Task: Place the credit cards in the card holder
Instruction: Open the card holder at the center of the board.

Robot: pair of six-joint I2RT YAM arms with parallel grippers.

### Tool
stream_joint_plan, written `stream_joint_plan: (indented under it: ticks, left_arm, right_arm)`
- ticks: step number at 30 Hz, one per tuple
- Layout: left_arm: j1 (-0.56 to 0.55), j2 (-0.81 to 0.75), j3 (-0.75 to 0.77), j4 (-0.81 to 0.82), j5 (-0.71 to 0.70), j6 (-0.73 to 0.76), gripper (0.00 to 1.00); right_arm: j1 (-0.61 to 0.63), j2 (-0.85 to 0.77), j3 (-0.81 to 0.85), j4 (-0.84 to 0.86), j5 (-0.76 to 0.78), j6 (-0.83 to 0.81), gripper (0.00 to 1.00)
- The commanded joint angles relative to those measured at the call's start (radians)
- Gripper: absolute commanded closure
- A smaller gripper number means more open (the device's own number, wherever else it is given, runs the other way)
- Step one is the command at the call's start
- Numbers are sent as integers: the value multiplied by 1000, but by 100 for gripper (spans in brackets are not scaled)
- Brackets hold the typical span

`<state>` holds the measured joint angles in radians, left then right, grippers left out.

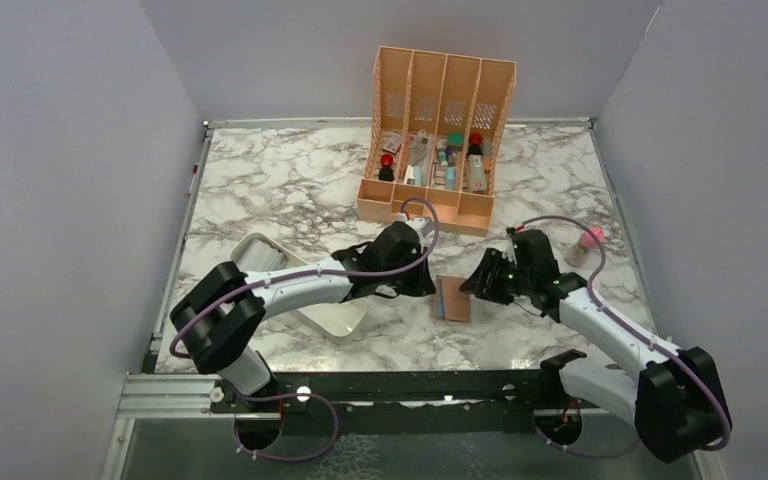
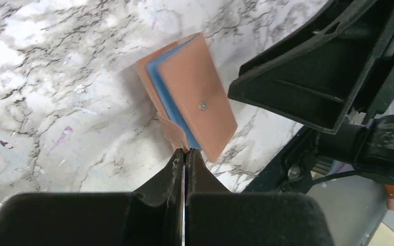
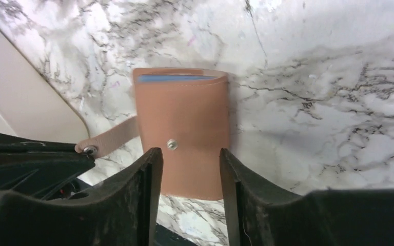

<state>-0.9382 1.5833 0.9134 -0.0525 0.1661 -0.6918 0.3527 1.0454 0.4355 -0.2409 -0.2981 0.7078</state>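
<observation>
Marble counter (image 1: 260, 180), top view. At back edge, centre: peach organizer (image 1: 440, 80). Toward front-left corner: white tray (image 1: 345, 318). W/ fingers pressed tight together, the left gripper (image 2: 184, 154) pinches the snap tab (image 3: 113, 137) of the card holder (image 3: 184, 107). W/ fingers partly apart, the right gripper (image 3: 189, 154) sits over the holder's near end, gripping nothing. The card holder lies folded nr front edge, centre, btwn both grippers, just right of tray. Blue lining shows at one edge.
</observation>
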Motion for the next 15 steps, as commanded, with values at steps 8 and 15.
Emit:
stream_joint_plan:
  ticks: [8,15]
  left_arm:
    - [-4,-118,7,127,125,-81,100]
    - [-4,-104,9,116,113,-75,100]
  right_arm:
    - [6,-103,141,-148,-34,-146,30]
    - [6,-50,123,-131,5,-158,30]
